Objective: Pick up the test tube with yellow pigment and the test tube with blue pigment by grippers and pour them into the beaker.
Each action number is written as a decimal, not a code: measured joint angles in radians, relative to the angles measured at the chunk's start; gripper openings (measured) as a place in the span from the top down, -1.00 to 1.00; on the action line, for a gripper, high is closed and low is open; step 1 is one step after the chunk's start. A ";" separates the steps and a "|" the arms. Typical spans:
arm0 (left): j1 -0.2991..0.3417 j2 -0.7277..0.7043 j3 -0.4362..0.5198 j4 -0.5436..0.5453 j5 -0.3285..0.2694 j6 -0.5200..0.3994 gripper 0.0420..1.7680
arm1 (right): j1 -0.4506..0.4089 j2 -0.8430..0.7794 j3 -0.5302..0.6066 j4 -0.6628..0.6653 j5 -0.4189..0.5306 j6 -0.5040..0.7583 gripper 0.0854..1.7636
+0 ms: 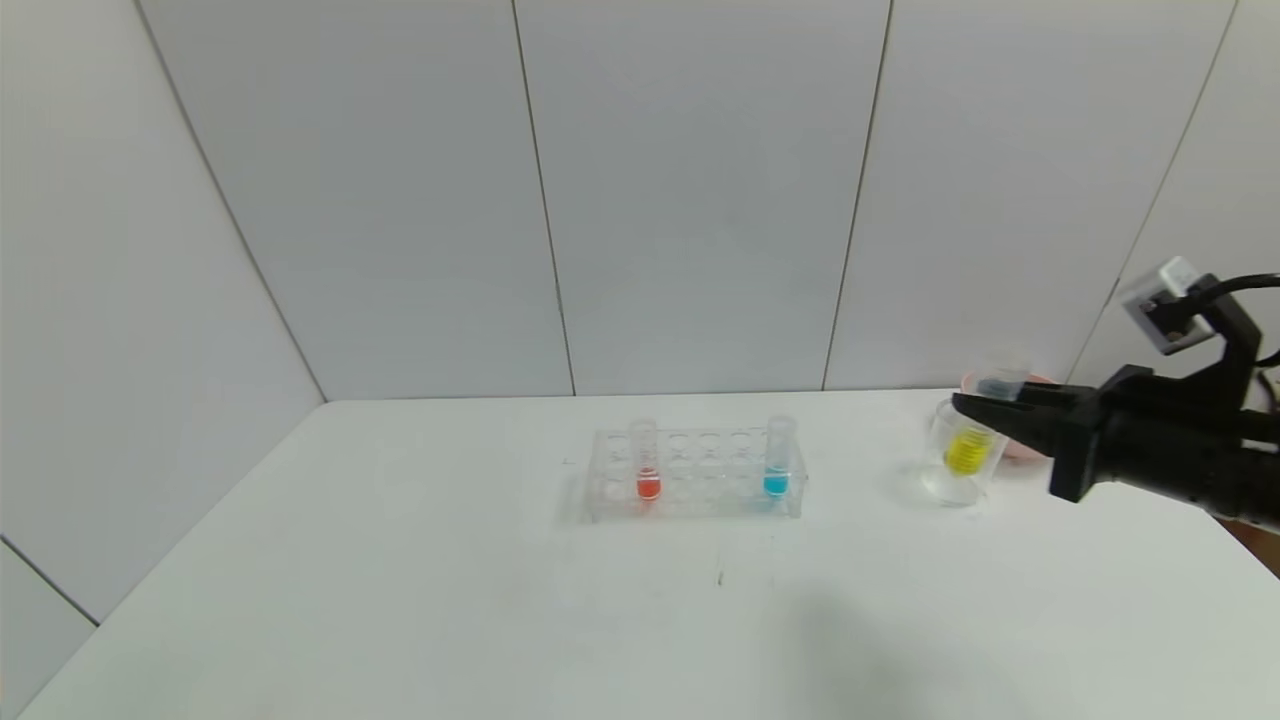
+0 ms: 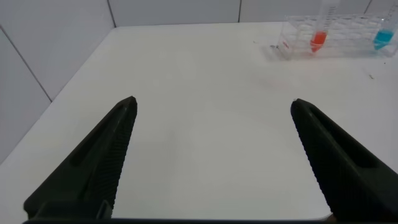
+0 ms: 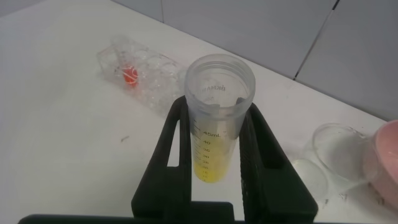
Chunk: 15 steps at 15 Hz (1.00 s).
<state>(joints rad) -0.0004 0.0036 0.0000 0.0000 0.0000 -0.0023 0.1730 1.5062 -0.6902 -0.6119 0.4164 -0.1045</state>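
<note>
My right gripper is shut on the test tube with yellow pigment and holds it upright well above the table. In the head view the tube overlaps the clear beaker. In the right wrist view the tube sits between the fingers and the beaker stands apart, beside it. The test tube with blue pigment stands at the right end of the clear rack; it also shows in the left wrist view. My left gripper is open and empty over bare table, out of the head view.
A tube with red-orange liquid stands at the left end of the rack. A pink bowl sits behind the beaker near the wall. The white table's right edge runs under my right arm.
</note>
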 joint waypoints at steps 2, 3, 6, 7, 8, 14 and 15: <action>0.000 0.000 0.000 0.000 0.000 0.000 -1.00 | -0.175 -0.046 -0.021 0.109 0.170 -0.076 0.50; 0.000 0.000 0.000 0.000 0.000 0.000 -1.00 | -0.252 -0.055 -0.039 0.152 0.234 -0.136 0.50; 0.000 0.000 0.000 0.000 0.000 0.000 -1.00 | -0.421 -0.013 -0.116 0.229 0.324 -0.323 0.50; 0.000 0.000 0.000 0.000 0.000 0.000 -1.00 | -0.457 0.019 -0.151 0.237 0.330 -0.361 0.50; 0.000 0.000 0.000 0.000 0.000 0.000 -1.00 | -0.481 0.054 -0.189 0.244 0.331 -0.391 0.50; 0.000 0.000 0.000 0.000 0.000 0.000 -1.00 | -0.537 0.248 -0.523 0.588 0.294 -0.637 0.50; 0.000 0.000 0.000 0.000 0.000 0.000 -1.00 | -0.532 0.271 -0.578 0.645 0.267 -0.664 0.50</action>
<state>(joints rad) -0.0004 0.0036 0.0000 0.0000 0.0000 -0.0028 -0.3587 1.7774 -1.2681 0.0334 0.6830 -0.7681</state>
